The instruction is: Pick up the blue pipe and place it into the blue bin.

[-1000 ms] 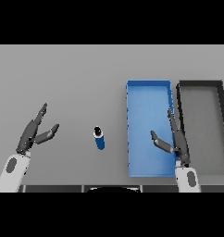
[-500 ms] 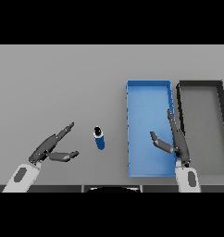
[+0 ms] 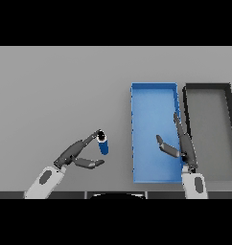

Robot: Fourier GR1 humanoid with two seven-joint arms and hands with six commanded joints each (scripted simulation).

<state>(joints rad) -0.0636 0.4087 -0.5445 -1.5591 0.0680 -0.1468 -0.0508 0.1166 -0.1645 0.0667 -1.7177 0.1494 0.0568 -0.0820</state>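
— Where did we see the blue pipe (image 3: 103, 143)?
— On the table (image 3: 60, 95), left of the blue bin (image 3: 154, 95). Our left hand (image 3: 75, 154) was open, fingertips touching it. Our right hand (image 3: 181, 147) was open too.

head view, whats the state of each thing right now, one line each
blue pipe: on the table, outside both bins, fingertips at its top end
blue bin: nothing inside
dark bin: nothing inside
left hand: open, fingers reaching to the pipe
right hand: open, over the blue bin's right edge
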